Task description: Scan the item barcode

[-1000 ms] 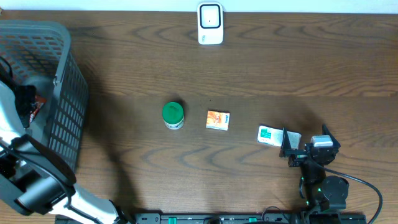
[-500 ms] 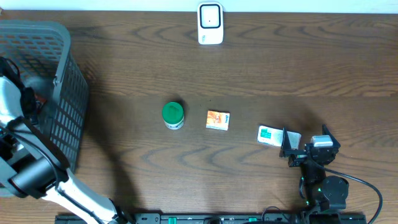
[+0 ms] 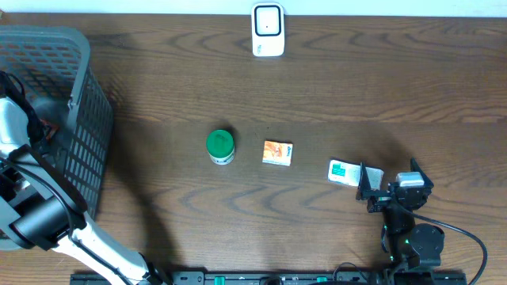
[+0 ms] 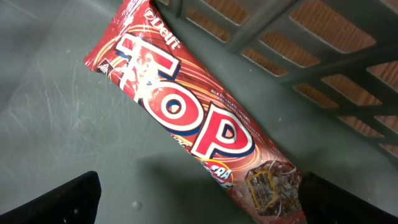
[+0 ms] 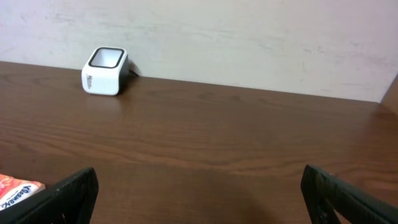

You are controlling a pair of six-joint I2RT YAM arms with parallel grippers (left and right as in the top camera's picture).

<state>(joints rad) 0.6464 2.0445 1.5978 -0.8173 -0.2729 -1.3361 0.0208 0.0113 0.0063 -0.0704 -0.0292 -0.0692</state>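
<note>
One grey basket (image 3: 79,119) stands at the left edge of the surface (image 3: 158,79), and on its floor lies one red TOP chocolate bar (image 4: 199,130), flat, printed face up; the left end effector (image 4: 208,205) hangs directly over it, fingers spread wide and gripping nothing; the bar's long axis runs diagonally across the line between those fingers, so a wrist turn would likely square the grip; this arm is by far the nearer; rightward come one green-lidded jar (image 3: 220,146), one white scanner (image 3: 268,30) at the far edge, one orange packet (image 3: 277,153) and one white-and-teal packet (image 3: 343,172); just beside that last, the right end effector (image 5: 202,199) rests, likewise spread and empty.
</note>
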